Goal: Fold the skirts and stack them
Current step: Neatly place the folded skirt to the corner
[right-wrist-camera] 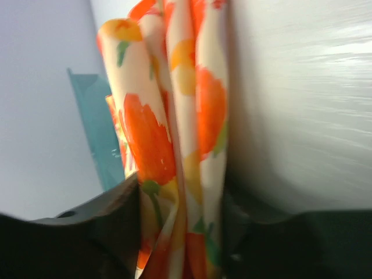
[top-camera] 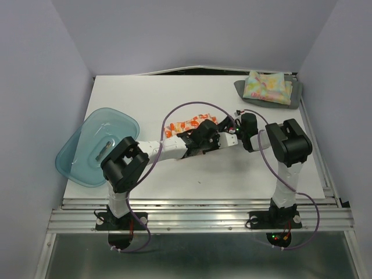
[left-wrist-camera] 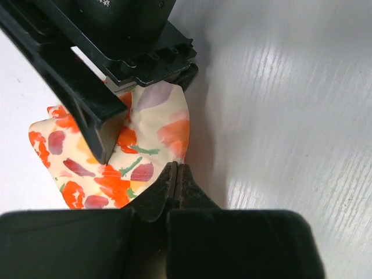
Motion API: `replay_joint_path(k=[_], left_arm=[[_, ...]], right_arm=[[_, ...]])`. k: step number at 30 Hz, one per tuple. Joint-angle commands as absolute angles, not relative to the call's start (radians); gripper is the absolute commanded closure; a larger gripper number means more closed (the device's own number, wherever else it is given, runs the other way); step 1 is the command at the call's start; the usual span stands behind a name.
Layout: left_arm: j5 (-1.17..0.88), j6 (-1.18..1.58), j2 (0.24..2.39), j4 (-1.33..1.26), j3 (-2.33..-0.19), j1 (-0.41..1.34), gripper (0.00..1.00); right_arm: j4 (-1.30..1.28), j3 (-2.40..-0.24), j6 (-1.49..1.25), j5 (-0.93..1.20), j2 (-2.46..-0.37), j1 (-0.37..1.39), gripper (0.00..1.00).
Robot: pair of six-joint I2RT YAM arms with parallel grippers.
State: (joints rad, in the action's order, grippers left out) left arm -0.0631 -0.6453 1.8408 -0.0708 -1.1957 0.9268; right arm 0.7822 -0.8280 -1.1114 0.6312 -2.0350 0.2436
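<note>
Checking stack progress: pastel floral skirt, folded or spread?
Folded. The pastel floral skirt lies as a compact, thick rectangle on top of the dark grey skirt at the far right corner of the table.

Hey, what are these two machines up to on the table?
Two robot arms are working on one white skirt with orange-red flowers, lying mid-table. The left tool is pinched shut at its edge, apparently gripping it, and the right tool is closing around bunched folds of the same skirt. A pastel floral skirt already sits folded on a dark grey skirt at the far right corner. A blue basin lies on the left.
</note>
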Motion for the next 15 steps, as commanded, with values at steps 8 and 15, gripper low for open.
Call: replay_joint_path(k=[8, 15], left_arm=[[-0.041, -0.597, 1.744, -0.118, -1.167, 0.907, 0.67], [-0.129, -0.448, 1.579, 0.027, -1.184, 0.807, 0.32]], right_arm=[[0.54, -0.911, -0.847, 0.488, -1.967, 0.25, 0.91], [0.335, -1.115, -0.582, 0.468, -1.928, 0.25, 0.99]])
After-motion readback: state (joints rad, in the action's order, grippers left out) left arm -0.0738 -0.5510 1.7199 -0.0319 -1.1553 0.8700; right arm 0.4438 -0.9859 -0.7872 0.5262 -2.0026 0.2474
